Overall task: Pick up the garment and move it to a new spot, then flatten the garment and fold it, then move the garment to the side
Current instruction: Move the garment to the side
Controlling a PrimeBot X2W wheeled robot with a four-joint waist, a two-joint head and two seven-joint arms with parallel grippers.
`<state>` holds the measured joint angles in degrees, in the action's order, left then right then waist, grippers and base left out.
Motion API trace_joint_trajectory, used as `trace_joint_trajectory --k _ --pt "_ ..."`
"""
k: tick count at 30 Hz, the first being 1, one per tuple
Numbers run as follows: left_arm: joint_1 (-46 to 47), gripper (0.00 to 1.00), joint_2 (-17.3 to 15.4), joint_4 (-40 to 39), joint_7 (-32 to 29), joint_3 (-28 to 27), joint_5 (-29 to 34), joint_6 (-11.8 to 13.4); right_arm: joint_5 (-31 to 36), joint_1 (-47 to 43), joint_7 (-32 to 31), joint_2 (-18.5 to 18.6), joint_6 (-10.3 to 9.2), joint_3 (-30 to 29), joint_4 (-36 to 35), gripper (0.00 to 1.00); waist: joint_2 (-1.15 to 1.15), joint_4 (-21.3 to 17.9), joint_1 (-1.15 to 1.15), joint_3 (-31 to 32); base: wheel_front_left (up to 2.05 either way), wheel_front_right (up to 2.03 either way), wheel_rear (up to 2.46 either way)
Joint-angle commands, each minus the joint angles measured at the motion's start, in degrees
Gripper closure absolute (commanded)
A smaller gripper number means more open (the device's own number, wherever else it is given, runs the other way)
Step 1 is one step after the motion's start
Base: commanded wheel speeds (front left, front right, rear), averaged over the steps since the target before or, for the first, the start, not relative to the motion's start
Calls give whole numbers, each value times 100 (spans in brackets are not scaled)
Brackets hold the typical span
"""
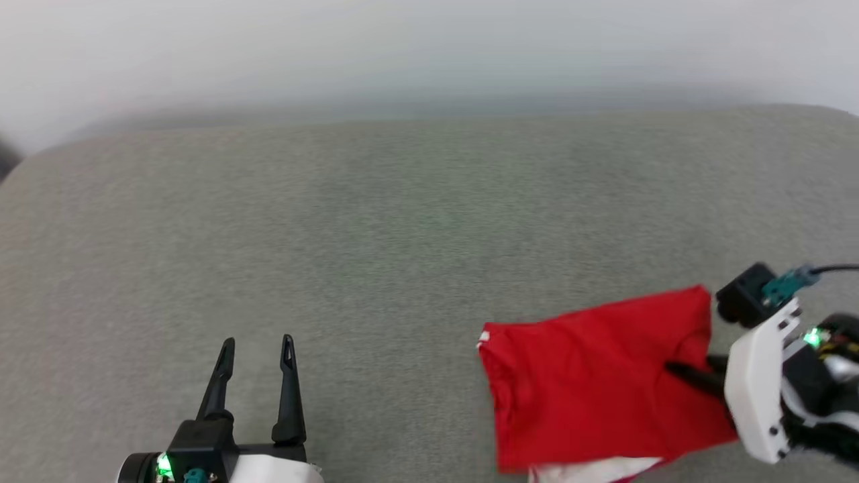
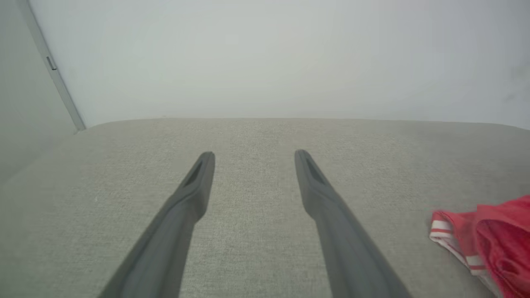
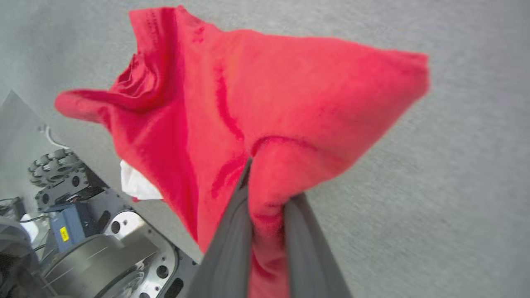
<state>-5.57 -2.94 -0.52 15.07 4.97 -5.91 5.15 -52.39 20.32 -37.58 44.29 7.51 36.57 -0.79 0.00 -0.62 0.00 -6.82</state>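
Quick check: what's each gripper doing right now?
Left gripper: open, holding nothing.
Right gripper: shut on the garment.

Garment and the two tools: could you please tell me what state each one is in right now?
garment, rumpled, not spread flat, one fold pinched in the right tool
right tool, shut on the garment
left tool, open, holding nothing
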Motion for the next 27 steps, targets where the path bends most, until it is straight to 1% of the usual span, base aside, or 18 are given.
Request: trace_joint_trajectory --k 1,6,9,12,17,20,23,27 --pt "71 0 6 -56 12 -1 -25 22 141 284 58 192 -5 17 -102 100 0 -479 0 -115 0 0 0" --pt "287 0 6 -134 12 -109 123 -8 343 860 203 611 -5 -48 -79 100 0 -1083 0 -644 0 0 0" --pt "496 0 -68 -205 11 -222 214 -83 398 1156 346 785 -5 -208 145 100 0 -1382 0 -1010 0 0 0" --pt "699 0 -153 -297 12 -309 295 -146 560 1383 507 1018 -5 -335 497 100 0 -1575 0 -1374 0 0 0" --pt "1015 0 -279 -492 11 -363 434 -234 741 1586 804 1292 -5 -694 1343 100 0 -1631 0 -1909 0 0 0" --pt "1160 0 -330 -594 12 -380 471 -271 711 1652 962 1308 -5 -1047 1951 100 0 -1585 0 -2166 0 0 0" --pt "1238 0 -361 -688 12 -408 483 -295 776 1732 1122 1246 -5 -1396 2508 100 0 -1534 0 -2382 0 0 0" --pt "1333 0 -400 -814 12 -443 485 -304 1050 1890 1316 1148 -5 -1740 3028 100 0 -1455 0 -2619 0 0 0"
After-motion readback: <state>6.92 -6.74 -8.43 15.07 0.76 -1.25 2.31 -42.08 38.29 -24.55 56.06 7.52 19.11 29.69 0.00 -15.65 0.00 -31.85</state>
